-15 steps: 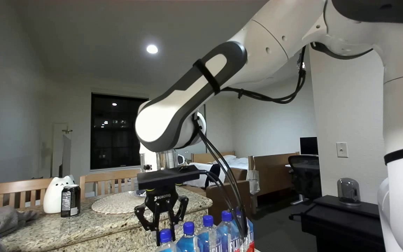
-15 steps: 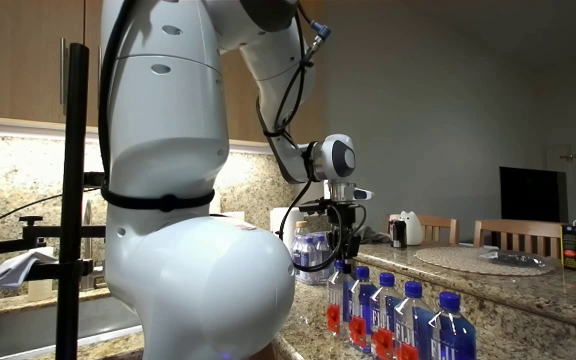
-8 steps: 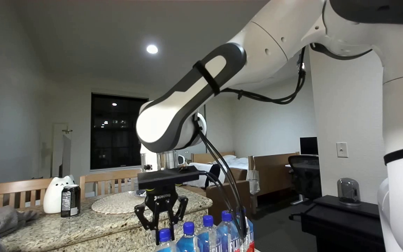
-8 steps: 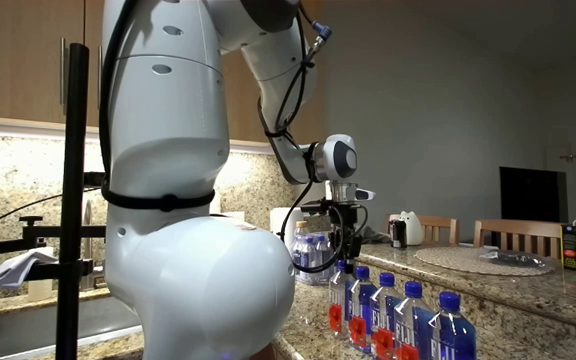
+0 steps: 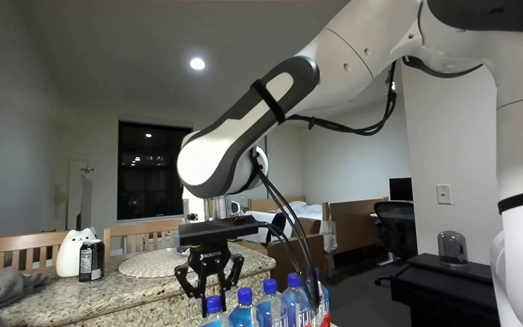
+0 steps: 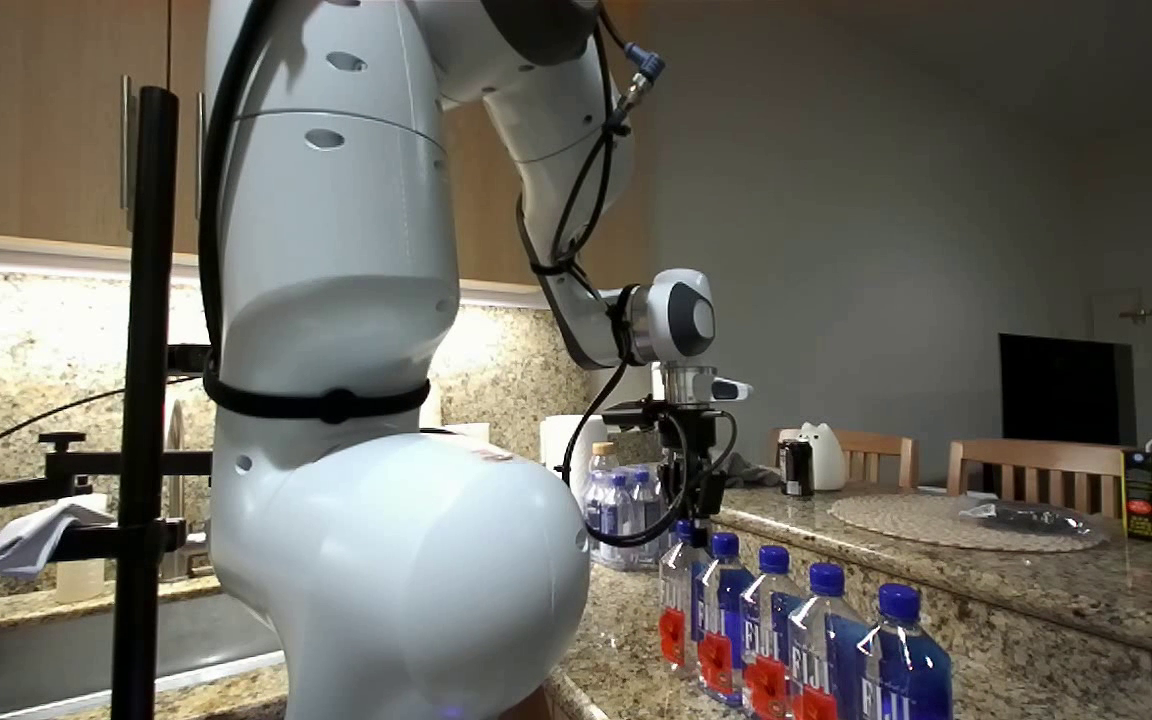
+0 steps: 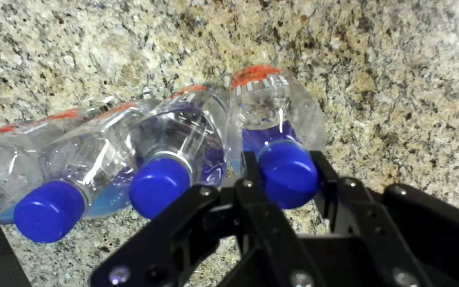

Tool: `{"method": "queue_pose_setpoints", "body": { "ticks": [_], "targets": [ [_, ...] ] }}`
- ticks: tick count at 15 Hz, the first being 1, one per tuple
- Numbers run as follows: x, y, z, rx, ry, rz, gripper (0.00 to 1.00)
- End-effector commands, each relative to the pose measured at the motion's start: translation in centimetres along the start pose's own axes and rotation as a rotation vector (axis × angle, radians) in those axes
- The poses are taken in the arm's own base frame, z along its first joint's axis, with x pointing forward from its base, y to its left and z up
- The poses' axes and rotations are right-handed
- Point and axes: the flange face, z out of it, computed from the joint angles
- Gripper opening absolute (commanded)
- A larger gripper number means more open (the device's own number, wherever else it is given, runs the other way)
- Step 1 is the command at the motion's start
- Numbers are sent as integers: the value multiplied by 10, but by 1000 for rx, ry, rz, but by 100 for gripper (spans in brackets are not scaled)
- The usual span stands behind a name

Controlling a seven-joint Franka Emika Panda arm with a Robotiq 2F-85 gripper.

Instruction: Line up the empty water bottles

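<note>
While the hand [image 7: 284, 163] pinches the blue cap [image 7: 291, 175] of an upright bottle [image 6: 676, 597] between its fingers [image 7: 250, 164], a pale cloth [image 6: 36, 540] hangs, in an exterior view, on a black bar [image 6: 86, 546] well to the left of the hand. Next comes the pinched bottle, directly under the hand, at one end of a row. To the right of the hand, four more such bottles [image 6: 769, 615] continue this row on the worktop [image 6: 621, 625]. Behind them a black can [image 6: 795, 467] stands beside a white cat figure [image 6: 826, 457], and farther right a carton [image 6: 1145, 495].
</note>
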Motion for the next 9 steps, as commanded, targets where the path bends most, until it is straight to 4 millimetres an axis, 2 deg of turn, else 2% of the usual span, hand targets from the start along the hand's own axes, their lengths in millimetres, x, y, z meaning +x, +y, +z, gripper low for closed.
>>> {"method": "queue_pose_setpoints", "body": {
  "ticks": [1, 2, 3, 5, 9],
  "targets": [
    [1, 3, 6, 18, -20, -25, 10],
    [1, 3, 6, 17, -22, -28, 38],
    [1, 3, 6, 16, -22, -28, 61],
    [1, 2, 7, 15, -24, -29, 64],
    [6, -3, -2, 20, -10, -42, 89]
  ]
}}
